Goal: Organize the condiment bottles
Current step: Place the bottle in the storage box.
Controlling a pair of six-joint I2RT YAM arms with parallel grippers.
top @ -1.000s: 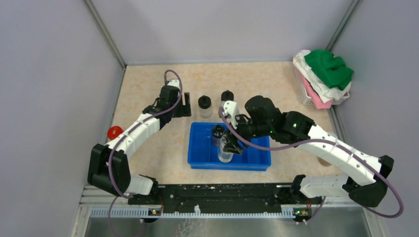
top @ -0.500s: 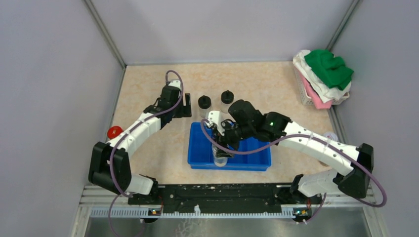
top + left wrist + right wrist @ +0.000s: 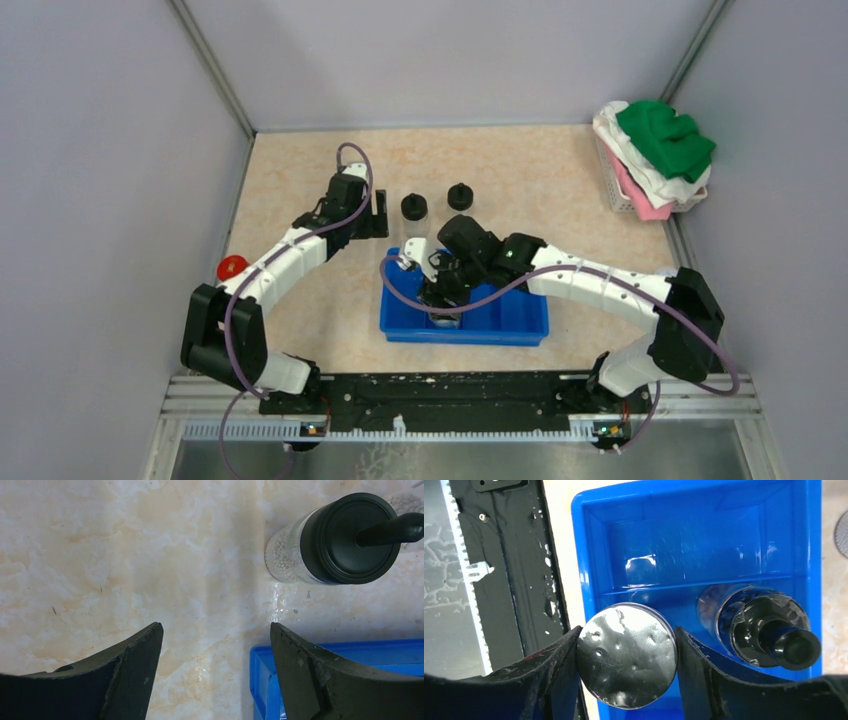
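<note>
My right gripper (image 3: 440,298) is shut on a silver-capped jar (image 3: 626,655), one finger on each side of the cap, at the near side of the blue tray (image 3: 520,322). A dark bottle with a black cap (image 3: 769,630) stands in the tray beside it. Two black-capped clear bottles (image 3: 414,212) (image 3: 460,196) stand on the table behind the tray. The nearer one, filled with white granules (image 3: 345,537), shows in the left wrist view. My left gripper (image 3: 215,630) is open and empty over bare table, left of that bottle. A red-capped bottle (image 3: 233,268) sits at the far left.
The tray's corner (image 3: 300,680) lies under my left gripper's right finger. A basket of folded cloths (image 3: 655,160) stands at the back right. A black rail (image 3: 509,555) runs along the near table edge. The base of a clear bottle shows on the table past the tray.
My right arm has lowered the silver-capped jar and moved it a little leftward over the tray. The left arm has not moved.
</note>
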